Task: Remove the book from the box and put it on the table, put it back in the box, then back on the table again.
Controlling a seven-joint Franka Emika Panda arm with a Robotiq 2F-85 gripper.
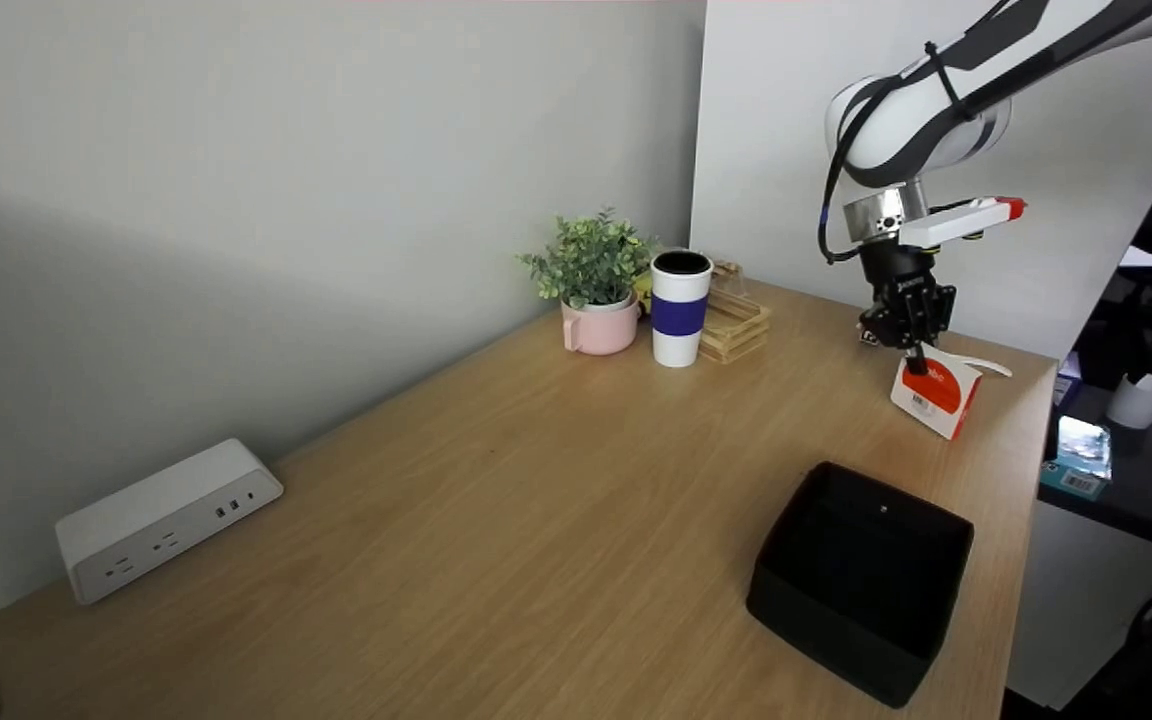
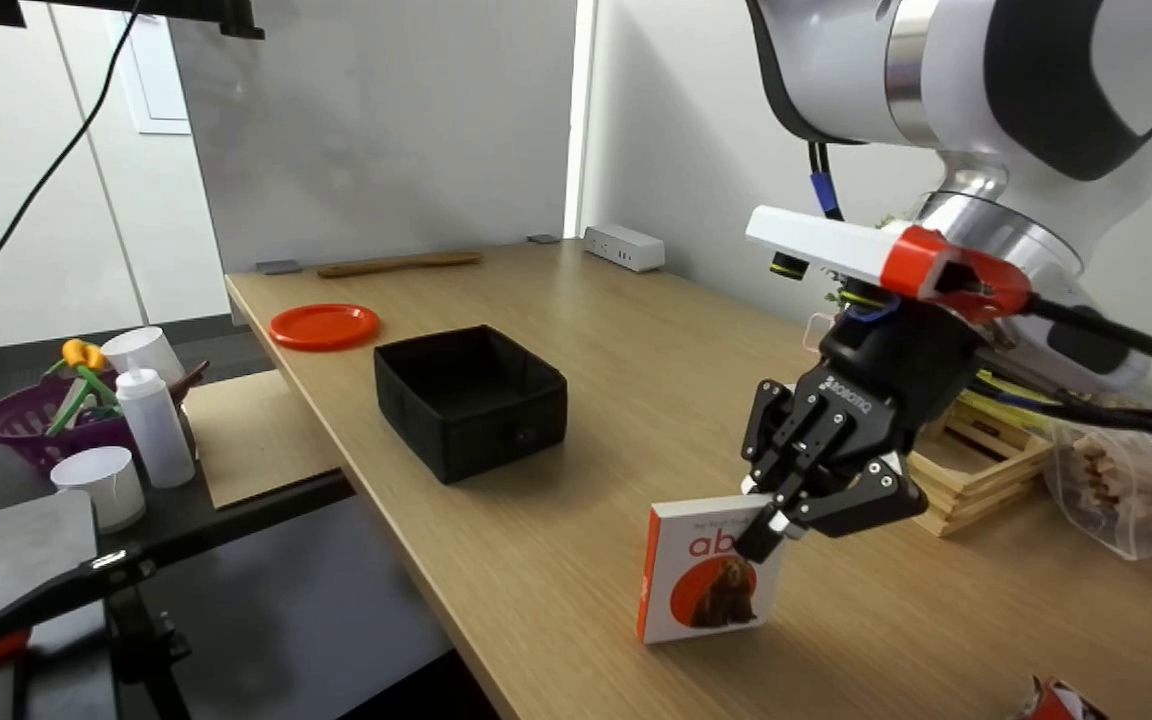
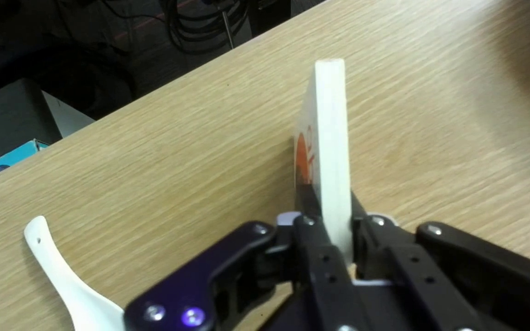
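"How does the gripper (image 3: 331, 204) stand?"

"Clamped on the book (image 2: 708, 572), a jaw against each cover. The book is held upright, the table (image 1: 496, 560) beneath it, outside the box (image 2: 501, 440)."

"Is it touching the wood?"

"I can't tell; in the wrist view its lower edge is out of sight. In an exterior view the gripper covers the title after 'ab', and the small line above is hard to read."

"What else is lost?"

"In both exterior views the inside of the box is too dark to make out its floor. The white spoon (image 3: 58, 262) is cut off by the bottom of the wrist view, and a red-and-white thing (image 2: 1061, 703) is cropped in an exterior view, too little showing to name."

"And the edges, the room to move?"

"Book and box are both near the same edge of the table, a strip of wood between them. The red plate (image 2: 324, 327) lies near that edge too, beyond the box. A wide stretch of wood runs from the box across to the power strip (image 1: 171, 520)."
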